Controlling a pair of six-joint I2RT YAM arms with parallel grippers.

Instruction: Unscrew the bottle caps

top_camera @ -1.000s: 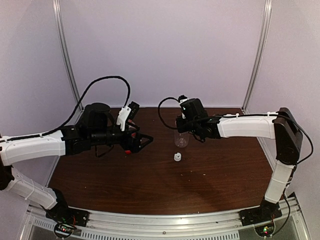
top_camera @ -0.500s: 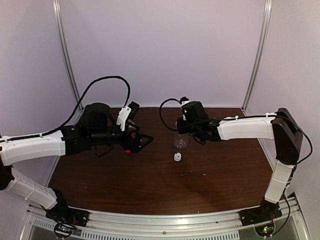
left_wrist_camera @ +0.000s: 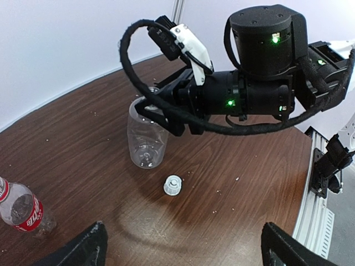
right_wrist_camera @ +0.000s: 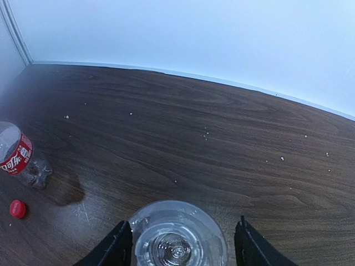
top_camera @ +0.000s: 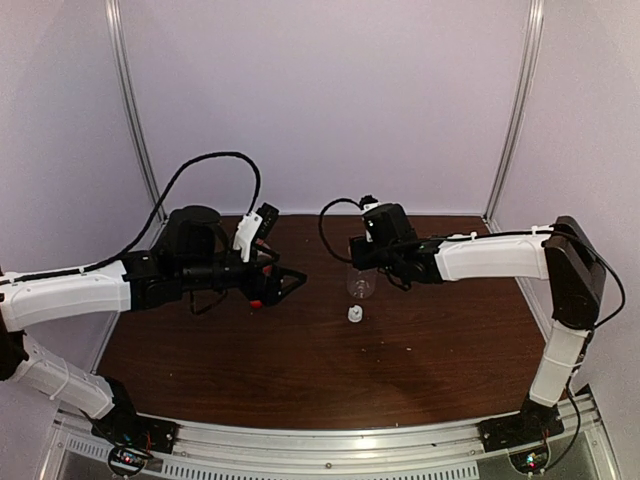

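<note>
Parted now where a second ago they were pinched shut, the jaws of the right gripper (right_wrist_camera: 182, 246) stand spread to either side of the wide clear bottle (left_wrist_camera: 146, 138), which stands upright and open-mouthed directly beneath it. Its white cap (left_wrist_camera: 172, 185) lies on the table (right_wrist_camera: 222, 138) just ahead of the left gripper (left_wrist_camera: 183, 252) — spread wide, holding nothing. A red cap (right_wrist_camera: 18, 208) lies loose off to the right gripper's left, near the small red-labelled bottle (right_wrist_camera: 22, 156). Both caps look off, so this reads as the let-go. Next comes a straight lift clear — the only hazard I see is a finger tipping the light bottle.
</note>
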